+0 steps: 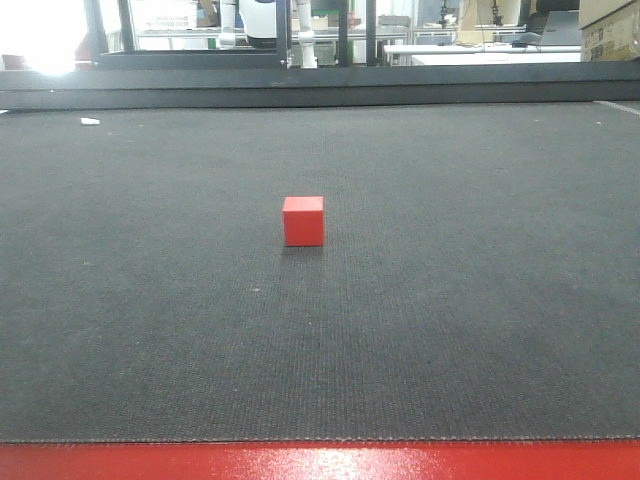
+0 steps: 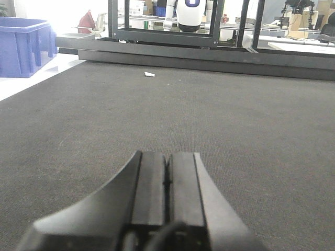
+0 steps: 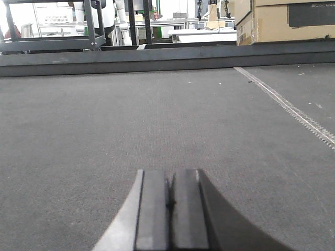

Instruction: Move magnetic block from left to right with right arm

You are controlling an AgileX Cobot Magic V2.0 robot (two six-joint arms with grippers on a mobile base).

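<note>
Plainly, the magnetic block (image 1: 303, 221) sits alone near the middle of the worktop (image 1: 480, 330), well back from its red front edge. Both the right claw (image 3: 168, 209) and the left claw (image 2: 167, 198) are held level well above the worktop, jaws pressed together, gripping nothing. How the block lies relative to either claw cannot be told.

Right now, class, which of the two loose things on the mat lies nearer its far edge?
The white scrap, small and flat by the far-left edge. The red block stands in the middle, nearer the front camera.

Dark grey mat (image 1: 450, 330), red front edge (image 1: 320, 462), blue crate (image 2: 23, 47) — cardboard boxes (image 3: 261, 23) behind
</note>
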